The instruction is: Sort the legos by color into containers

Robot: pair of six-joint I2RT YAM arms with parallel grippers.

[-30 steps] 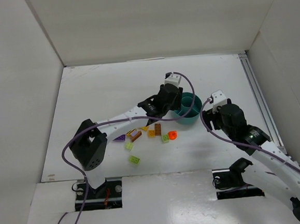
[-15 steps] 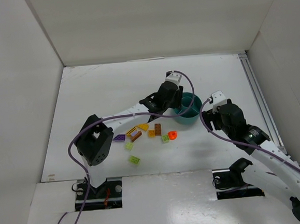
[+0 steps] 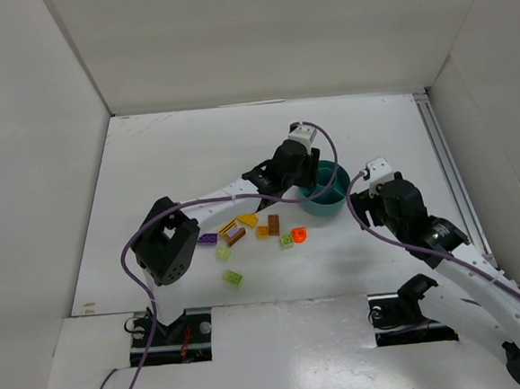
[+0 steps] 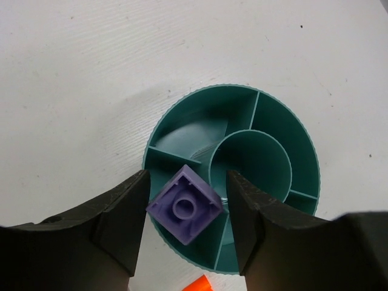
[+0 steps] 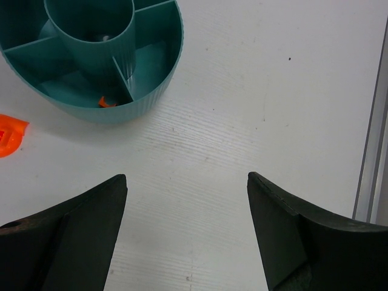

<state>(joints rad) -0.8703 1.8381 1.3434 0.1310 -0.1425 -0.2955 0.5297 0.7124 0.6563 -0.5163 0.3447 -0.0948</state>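
My left gripper (image 4: 188, 182) hangs over the near-left part of the teal bowl (image 4: 279, 130), shut on a purple brick (image 4: 185, 206) gripped corner to corner with its hollow underside up. In the top view the left gripper (image 3: 305, 175) is at the bowl's (image 3: 332, 193) left rim. Loose legos lie left of the bowl: yellow (image 3: 248, 221), orange (image 3: 299, 235), brown (image 3: 273, 226), lime green (image 3: 287, 240), purple (image 3: 208, 240). My right gripper (image 5: 187, 179) is open and empty, right of the bowl (image 5: 151, 66). A small orange piece (image 5: 106, 102) lies in one outer compartment.
Two more lime green bricks (image 3: 223, 253) (image 3: 234, 277) lie nearer the left arm's base. White walls enclose the table on the left, back and right. A metal rail (image 3: 447, 171) runs along the right edge.
The left arm's elbow has swung right and its gripper has edged a little further over the bowl. The right arm has not moved.
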